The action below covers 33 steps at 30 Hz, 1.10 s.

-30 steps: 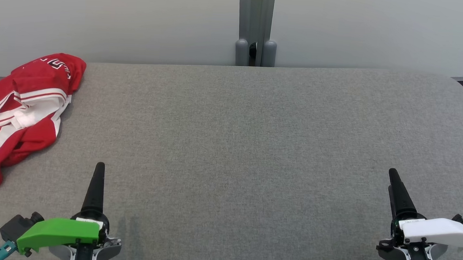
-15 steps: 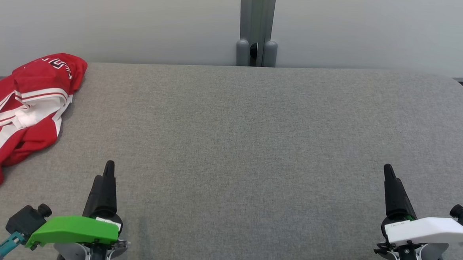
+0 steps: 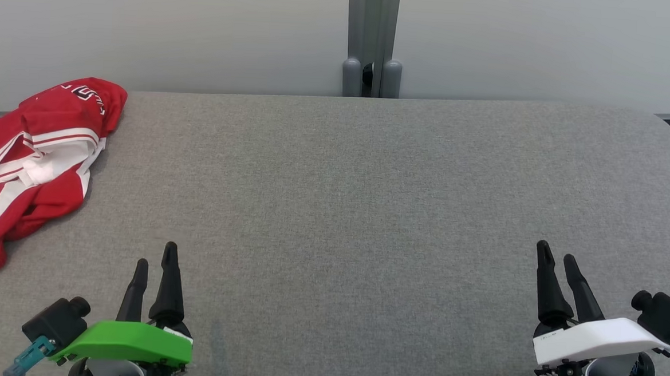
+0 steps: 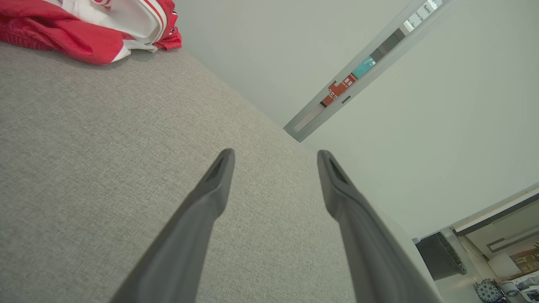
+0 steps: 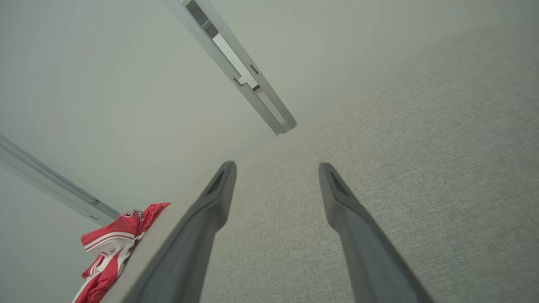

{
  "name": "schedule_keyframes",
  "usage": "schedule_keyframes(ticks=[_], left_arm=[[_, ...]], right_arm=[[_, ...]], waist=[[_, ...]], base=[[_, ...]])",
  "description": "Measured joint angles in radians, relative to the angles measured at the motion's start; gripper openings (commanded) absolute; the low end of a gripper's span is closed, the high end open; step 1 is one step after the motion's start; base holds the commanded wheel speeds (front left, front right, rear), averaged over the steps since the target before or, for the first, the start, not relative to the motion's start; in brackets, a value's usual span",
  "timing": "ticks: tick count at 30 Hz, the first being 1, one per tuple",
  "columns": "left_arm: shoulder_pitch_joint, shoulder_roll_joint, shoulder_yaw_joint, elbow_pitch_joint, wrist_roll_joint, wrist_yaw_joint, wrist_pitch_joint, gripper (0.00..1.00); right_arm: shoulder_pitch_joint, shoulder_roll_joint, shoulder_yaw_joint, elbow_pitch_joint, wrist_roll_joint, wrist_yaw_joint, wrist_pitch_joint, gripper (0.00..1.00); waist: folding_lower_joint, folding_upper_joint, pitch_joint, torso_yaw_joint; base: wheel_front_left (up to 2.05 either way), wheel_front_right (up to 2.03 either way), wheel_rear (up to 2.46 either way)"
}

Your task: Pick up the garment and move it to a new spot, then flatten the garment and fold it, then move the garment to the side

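A grey fabric-covered table (image 3: 369, 184) carries one crumpled red-and-white garment (image 3: 32, 160) (far left corner).

- Bright, soft, diffuse light in all views; the grey table (image 3: 369, 184) is evenly lit.
- The red garment (image 3: 32, 160) casts a faint, soft-edged shadow along its right side.
- The wrist views show wide-angle stretching toward the edges; the fingers (image 4: 198, 227) blur near the bottom.

Green L wrist cover (image 3: 126, 340), white R wrist cover (image 3: 593, 339), blk tapered fingers (image 3: 169, 288)
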Motion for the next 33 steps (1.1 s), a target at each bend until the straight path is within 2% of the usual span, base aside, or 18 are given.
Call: schedule_keyframes(ticks=[20, 33], left_arm=[[0.018, 0.001, -0.034, 0.017, 0.274, 0.018, -0.055, 1.0], [0.026, 0.002, -0.048, 0.041, 0.382, 0.027, -0.086, 1.0]], right_arm=[[0.014, -0.002, 0.012, 0.005, -0.254, 0.0, -0.054, 1.0], [0.018, -0.003, 0.026, 0.021, -0.384, 0.0, -0.086, 1.0]], waist=[[-0.0001, 0.0, -0.003, 0.004], [0.0, 0.0, -0.006, 0.005]], base=[[0.0, 0.0, 0.0], [0.0, 0.0, 0.0]])
